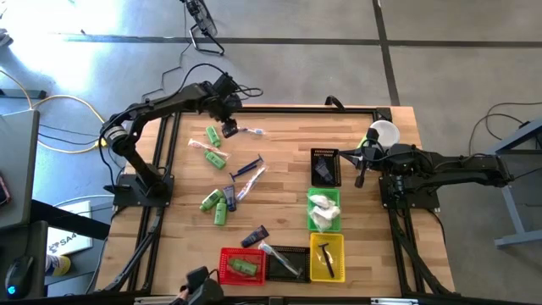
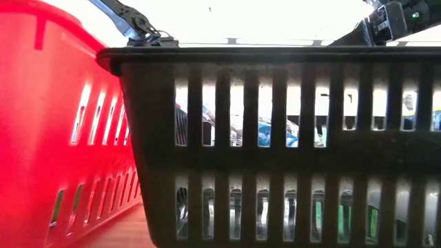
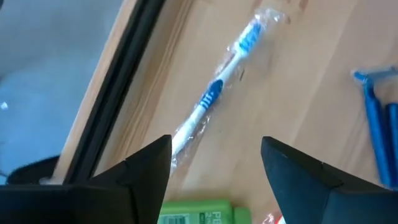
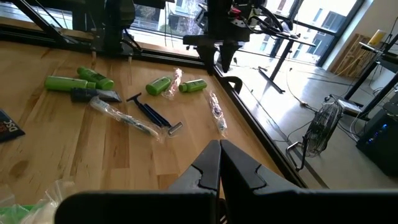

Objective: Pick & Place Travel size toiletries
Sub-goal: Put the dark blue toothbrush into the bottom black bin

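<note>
Lining the near edge of the desk (image 1: 373,263), a red basket (image 1: 241,265) holds a green bottle (image 1: 245,268), a black basket (image 1: 284,263) beside it holds a clear-wrapped toothbrush (image 1: 277,257), and a yellow basket (image 1: 327,257) holds a thin black comb or razor (image 1: 325,257). Farther back, a green basket (image 1: 323,209) carries white packets (image 1: 322,212), then a second black basket (image 1: 325,167) holds something dark that cannot be made out, with a white cup (image 1: 384,133) at the far right corner. Loose toiletries lie mid-desk: a navy tube (image 1: 254,237), green bottles (image 1: 216,207), a blue razor (image 1: 247,166). At the far edge, the left hand (image 1: 229,129) hovers with fingers spread wide and empty, directly over a wrapped blue-and-white toothbrush (image 3: 214,99), which lies flat on the wood just beside the desk's black rail (image 3: 115,87). The right hand (image 4: 219,163) waits near the second black basket, fingers pressed together, gripping nothing.
</note>
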`<act>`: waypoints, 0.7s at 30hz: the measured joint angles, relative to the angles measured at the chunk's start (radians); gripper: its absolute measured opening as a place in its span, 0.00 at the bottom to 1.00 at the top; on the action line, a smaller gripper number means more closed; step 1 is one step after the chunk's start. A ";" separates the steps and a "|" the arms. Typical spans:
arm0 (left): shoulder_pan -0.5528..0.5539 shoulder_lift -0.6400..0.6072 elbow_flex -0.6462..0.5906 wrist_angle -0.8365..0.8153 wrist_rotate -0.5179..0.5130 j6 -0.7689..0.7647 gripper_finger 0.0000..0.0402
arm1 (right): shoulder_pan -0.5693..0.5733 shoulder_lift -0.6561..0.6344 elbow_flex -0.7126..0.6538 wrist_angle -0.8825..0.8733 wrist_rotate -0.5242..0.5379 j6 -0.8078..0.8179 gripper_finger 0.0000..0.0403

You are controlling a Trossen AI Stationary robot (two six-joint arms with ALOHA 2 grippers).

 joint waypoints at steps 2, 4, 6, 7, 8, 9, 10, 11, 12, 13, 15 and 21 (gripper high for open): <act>0.000 0.000 -0.018 0.000 0.001 0.058 0.60 | 0.000 0.000 0.000 0.000 0.000 0.000 0.00; 0.000 0.000 -0.039 0.001 0.009 0.092 0.60 | 0.000 0.000 0.000 0.000 0.000 0.000 0.00; 0.000 0.000 -0.062 0.011 0.010 0.106 0.60 | 0.000 0.000 0.000 0.000 0.000 0.000 0.00; 0.000 0.000 -0.071 0.014 0.010 0.107 0.60 | 0.000 0.000 0.000 0.000 0.000 -0.001 0.00; 0.000 0.000 -0.078 0.016 0.011 0.108 0.59 | 0.000 0.000 0.000 0.000 0.000 -0.004 0.00; 0.000 0.000 -0.084 0.021 0.010 0.109 0.59 | 0.000 0.000 0.000 0.000 0.000 -0.005 0.00; 0.000 0.000 -0.089 0.027 0.010 0.110 0.59 | 0.000 0.000 0.000 0.000 0.000 -0.006 0.00; 0.000 0.000 -0.097 0.039 0.010 0.114 0.59 | 0.000 0.000 0.000 0.000 0.000 -0.006 0.00; 0.000 0.000 -0.104 0.055 0.010 0.119 0.59 | 0.000 0.000 0.000 0.000 0.000 -0.007 0.00; 0.000 0.000 -0.109 0.077 0.013 0.127 0.59 | 0.000 0.000 0.000 0.000 0.000 -0.008 0.00; 0.000 0.001 -0.113 0.122 0.035 0.138 0.59 | 0.000 0.000 0.000 -0.001 0.000 -0.008 0.00; 0.000 0.069 -0.086 0.181 0.068 0.155 0.59 | 0.000 0.000 0.000 -0.026 0.000 -0.016 0.00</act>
